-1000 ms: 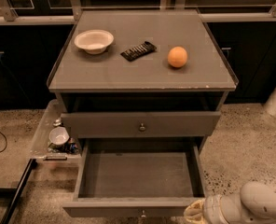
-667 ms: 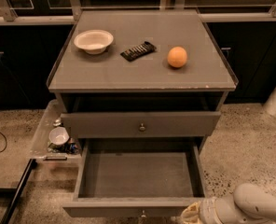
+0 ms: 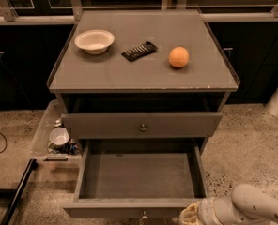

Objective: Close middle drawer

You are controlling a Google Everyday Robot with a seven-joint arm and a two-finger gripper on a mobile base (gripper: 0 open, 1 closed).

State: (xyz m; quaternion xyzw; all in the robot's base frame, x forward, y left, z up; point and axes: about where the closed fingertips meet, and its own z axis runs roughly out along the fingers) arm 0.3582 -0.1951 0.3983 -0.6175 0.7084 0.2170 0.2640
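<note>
The middle drawer (image 3: 139, 175) of the grey-brown cabinet is pulled far out and is empty inside. Its low front panel (image 3: 106, 212) runs along the bottom edge of the camera view, with a small round knob (image 3: 143, 214) at its centre. My gripper (image 3: 188, 215) is at the bottom right, right at the right end of that front panel, with the white arm (image 3: 251, 207) stretching off to the right. Whether it touches the panel I cannot tell.
The drawer above (image 3: 141, 124) stands slightly out, with its own knob. On the cabinet top (image 3: 143, 74) are a white bowl (image 3: 95, 41), a black ridged object (image 3: 139, 50) and an orange (image 3: 179, 57). A clear tray (image 3: 47, 135) with a cup (image 3: 59, 136) sits on the left.
My gripper and arm have moved a little to the left, closer to the right end of the open drawer's front panel. The drawer has not visibly moved.
</note>
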